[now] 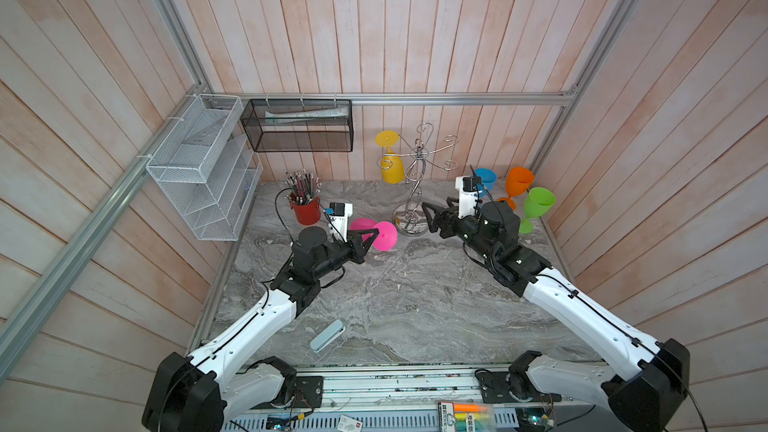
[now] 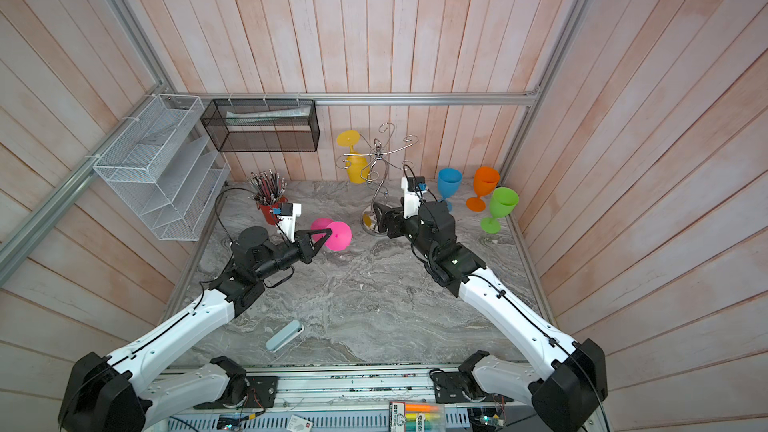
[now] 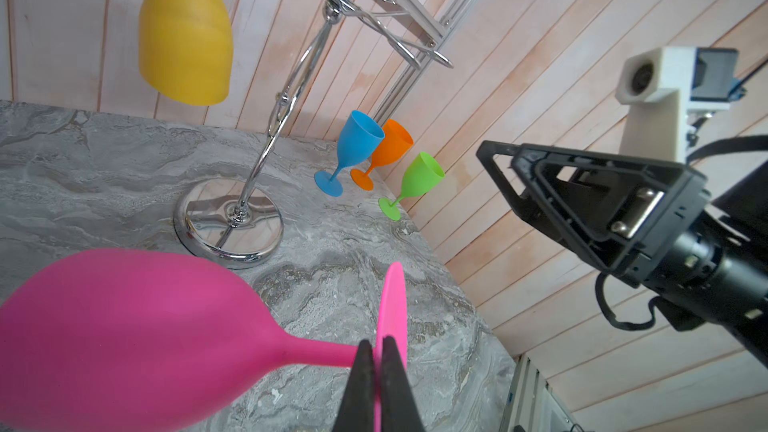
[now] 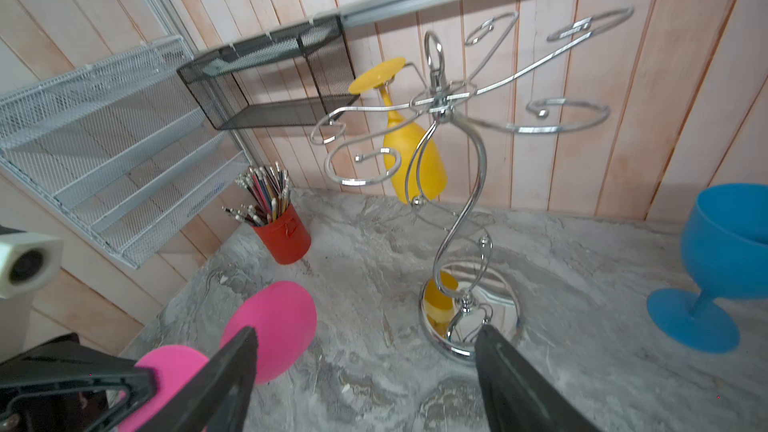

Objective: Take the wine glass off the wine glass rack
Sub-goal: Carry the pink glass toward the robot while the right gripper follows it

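Note:
The chrome wine glass rack (image 1: 415, 178) (image 2: 380, 168) (image 3: 286, 97) (image 4: 461, 184) stands at the back of the marble table. A yellow wine glass (image 1: 392, 166) (image 2: 357, 168) (image 3: 185, 35) (image 4: 411, 160) hangs upside down from one of its hook arms. My left gripper (image 1: 376, 233) (image 2: 330, 234) (image 3: 377, 344) is shut on the foot disc of a pink wine glass (image 1: 384, 236) (image 2: 338, 236) (image 3: 124, 338) (image 4: 274, 326). It holds the glass sideways, well above the table, left of the rack's base. My right gripper (image 1: 428, 216) (image 2: 379, 216) (image 4: 365, 332) is open and empty, raised near the rack.
Blue (image 1: 485, 178), orange (image 1: 518, 184) and green (image 1: 538, 203) glasses stand upright at the back right. A red pencil cup (image 1: 306, 209) sits back left under a white wire shelf (image 1: 203, 168) and a black mesh basket (image 1: 297, 126). A pale blue case (image 1: 327, 335) lies near the front.

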### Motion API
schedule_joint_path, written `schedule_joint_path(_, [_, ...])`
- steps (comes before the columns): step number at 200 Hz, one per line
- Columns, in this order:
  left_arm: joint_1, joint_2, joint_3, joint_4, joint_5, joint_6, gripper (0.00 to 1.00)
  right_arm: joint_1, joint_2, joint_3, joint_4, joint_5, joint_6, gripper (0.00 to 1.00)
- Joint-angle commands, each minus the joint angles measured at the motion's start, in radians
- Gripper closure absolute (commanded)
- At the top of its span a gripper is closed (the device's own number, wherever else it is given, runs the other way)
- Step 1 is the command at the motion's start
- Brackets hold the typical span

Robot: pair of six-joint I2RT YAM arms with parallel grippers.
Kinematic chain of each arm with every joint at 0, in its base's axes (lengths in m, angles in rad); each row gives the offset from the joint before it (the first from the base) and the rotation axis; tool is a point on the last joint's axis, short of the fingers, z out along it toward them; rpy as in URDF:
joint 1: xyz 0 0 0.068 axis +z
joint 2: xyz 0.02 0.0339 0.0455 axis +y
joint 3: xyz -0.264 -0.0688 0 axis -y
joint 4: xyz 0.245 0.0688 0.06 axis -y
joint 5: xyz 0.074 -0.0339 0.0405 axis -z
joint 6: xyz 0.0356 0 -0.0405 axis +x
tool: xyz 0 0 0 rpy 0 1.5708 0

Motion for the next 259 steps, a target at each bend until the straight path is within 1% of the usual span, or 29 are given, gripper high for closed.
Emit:
schedule_joint_path(1, [-0.051,-0.054,-0.016,-0.018,-0.075,0.161,1.00,0.026,-0.027,-0.019,-0.071,0.043,0.046,0.17])
schedule_joint_path(29, [-0.135,-0.111,-0.049,-0.046,-0.154,0.278,1.00,0.032,-0.057,-0.090,-0.072,0.002,0.147,0.17])
schedule_joint_path(64, [-0.225,-0.185,-0.099,-0.062,-0.263,0.360,1.00,0.047,-0.104,-0.148,-0.081,-0.058,0.265,0.19])
schedule_joint_path(86, [-0.290,-0.220,-0.128,-0.068,-0.324,0.417,1.00,0.052,-0.138,-0.184,-0.073,-0.079,0.319,0.19])
schedule_joint_path(106, [-0.336,-0.247,-0.148,-0.063,-0.351,0.449,1.00,0.052,-0.164,-0.199,-0.076,-0.076,0.352,0.19])
schedule_joint_path(109, [-0.343,-0.250,-0.152,-0.061,-0.356,0.475,1.00,0.052,-0.168,-0.200,-0.077,-0.078,0.357,0.19])
schedule_joint_path(130, [-0.391,-0.265,-0.173,-0.051,-0.422,0.524,1.00,0.052,-0.183,-0.211,-0.071,-0.095,0.396,0.19])
schedule_joint_path(150, [-0.443,-0.261,-0.190,-0.030,-0.501,0.578,1.00,0.051,-0.183,-0.220,-0.064,-0.128,0.440,0.21])
schedule_joint_path(154, [-0.483,-0.261,-0.195,-0.022,-0.518,0.591,1.00,0.052,-0.182,-0.220,-0.065,-0.132,0.447,0.21])
schedule_joint_path(166, [-0.522,-0.248,-0.204,0.003,-0.563,0.624,1.00,0.052,-0.180,-0.229,-0.065,-0.146,0.473,0.22])
schedule_joint_path(213, [-0.652,-0.147,-0.202,0.094,-0.743,0.745,1.00,0.052,-0.221,-0.255,-0.077,-0.156,0.569,0.23])
schedule_joint_path(233, [-0.696,-0.105,-0.204,0.148,-0.808,0.808,1.00,0.052,-0.249,-0.285,-0.065,-0.176,0.633,0.24])
schedule_joint_path(259, [-0.732,-0.064,-0.216,0.237,-0.859,0.888,1.00,0.054,-0.288,-0.311,-0.076,-0.185,0.690,0.25])
